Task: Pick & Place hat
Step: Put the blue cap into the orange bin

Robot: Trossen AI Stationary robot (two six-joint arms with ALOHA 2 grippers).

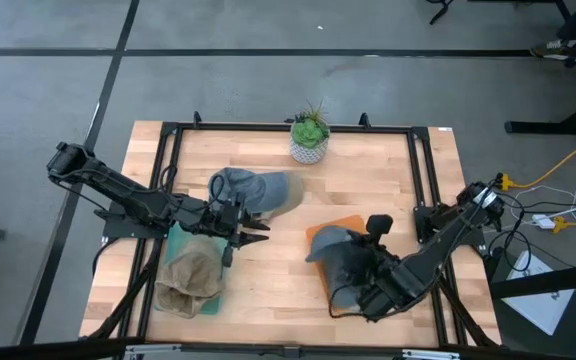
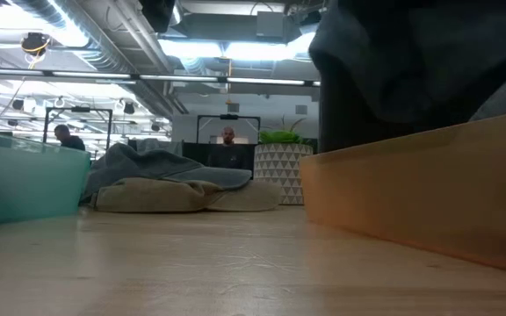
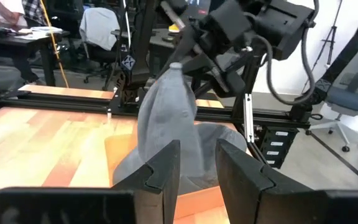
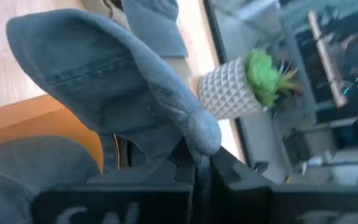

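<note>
You get bright, even light from the ceiling tubes (image 2: pixel 235 48) behind the plant pot (image 2: pixel 277 173), which glare white in the low view. Beside that pot, the orange tray (image 2: pixel 429 193) looms blurred, out of focus. In the right wrist view the pot (image 4: pixel 229 93) smears with motion blur.

A small green plant in a white patterned pot (image 1: pixel 309 139) stands at the upper middle of the wooden table (image 1: pixel 368 190) in the high view. An orange tray (image 1: pixel 346 226) lies right of centre, and a teal tray (image 1: pixel 176 243) sits at lower left. In the low view, 2 people (image 2: pixel 62 135) show far back, left and centre of the room.
</note>
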